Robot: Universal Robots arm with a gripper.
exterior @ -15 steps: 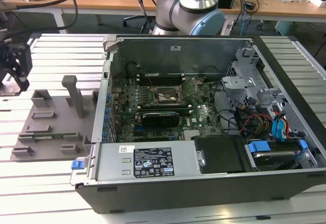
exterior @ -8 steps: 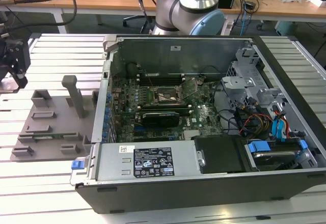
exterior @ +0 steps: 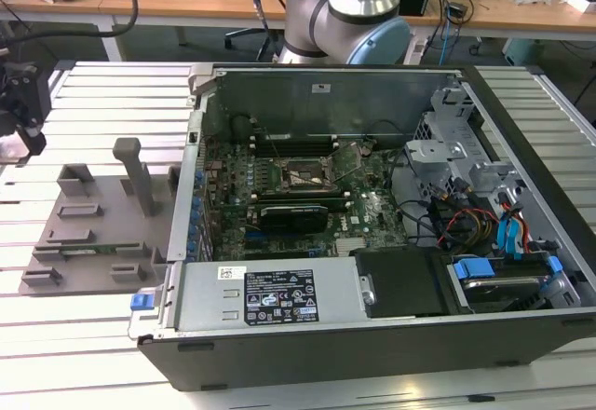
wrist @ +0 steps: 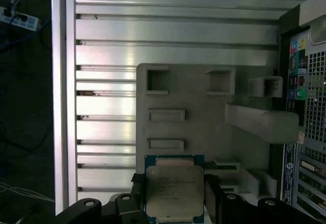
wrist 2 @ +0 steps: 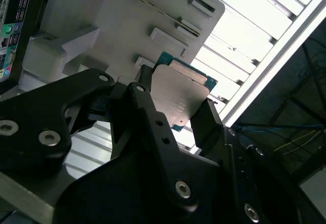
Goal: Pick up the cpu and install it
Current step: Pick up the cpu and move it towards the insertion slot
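The cpu (wrist: 174,193), a flat square chip with a silvery metal top and a green edge, sits between the black fingers of my gripper (wrist: 174,186), which is shut on it. In the second wrist view the cpu (wrist 2: 181,94) is tilted in the gripper (wrist 2: 177,101), above the grey plastic tray (wrist 2: 117,25). In the exterior view the gripper (exterior: 23,116) hangs at the far left, above the slatted table and left of the tray (exterior: 93,233). The black socket frame (exterior: 303,175) lies on the motherboard inside the open computer case (exterior: 372,345).
The grey tray (wrist: 193,96) carries an upright post (wrist: 260,122) and several raised pockets. The case's rear panel (wrist: 310,147) stands beside the tray. The arm's base (exterior: 349,14) rises behind the case. The table's edge rail (wrist: 61,96) runs alongside, with cables on the floor beyond.
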